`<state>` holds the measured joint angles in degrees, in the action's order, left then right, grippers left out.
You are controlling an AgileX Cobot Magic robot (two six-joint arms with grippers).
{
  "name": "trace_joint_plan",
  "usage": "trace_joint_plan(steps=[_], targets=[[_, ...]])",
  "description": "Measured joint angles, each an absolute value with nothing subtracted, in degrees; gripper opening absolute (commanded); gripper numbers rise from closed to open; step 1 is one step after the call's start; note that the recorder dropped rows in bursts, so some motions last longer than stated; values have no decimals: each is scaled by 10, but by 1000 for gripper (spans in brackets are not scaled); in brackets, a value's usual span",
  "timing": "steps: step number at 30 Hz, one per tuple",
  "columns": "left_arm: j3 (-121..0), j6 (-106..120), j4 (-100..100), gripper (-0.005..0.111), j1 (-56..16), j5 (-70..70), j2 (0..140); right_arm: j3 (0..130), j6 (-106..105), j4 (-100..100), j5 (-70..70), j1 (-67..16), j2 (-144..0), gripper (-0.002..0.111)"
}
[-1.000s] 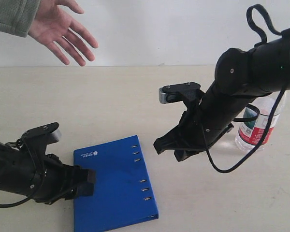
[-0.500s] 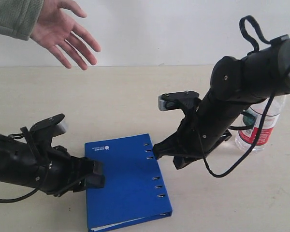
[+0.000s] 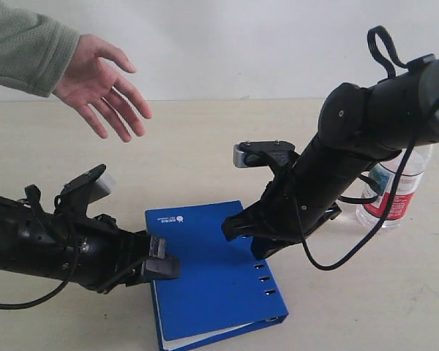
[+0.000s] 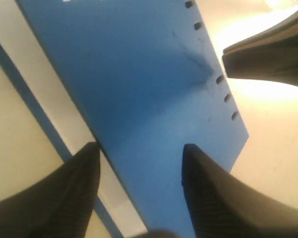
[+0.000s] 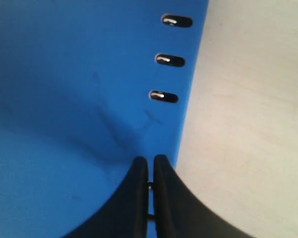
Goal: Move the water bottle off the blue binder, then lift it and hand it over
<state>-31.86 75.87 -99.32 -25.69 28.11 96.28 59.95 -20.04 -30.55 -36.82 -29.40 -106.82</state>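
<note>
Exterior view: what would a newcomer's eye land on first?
The bright blue binder lies at centre front, the left gripper part open around its edge and the shut right gripper touching its ring side. An open hand hovers upper left; the water bottle stands far right.

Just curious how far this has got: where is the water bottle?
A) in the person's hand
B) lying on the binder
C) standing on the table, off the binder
C: the bottle stands upright on the table, apart from the binder.
</note>
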Motion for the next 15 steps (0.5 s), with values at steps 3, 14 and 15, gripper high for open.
trace_joint_plan(steps=[3, 14, 15], targets=[[-320, 755, -995, 48, -257, 298, 1000, 600, -205, -309, -368, -294, -1068, 0], [-370, 763, -995, 48, -257, 353, 1021, 600, -208, -323, -371, -294, -1068, 0], [-373, 763, -995, 48, -257, 347, 1025, 600, -209, -324, -372, -294, -1068, 0]])
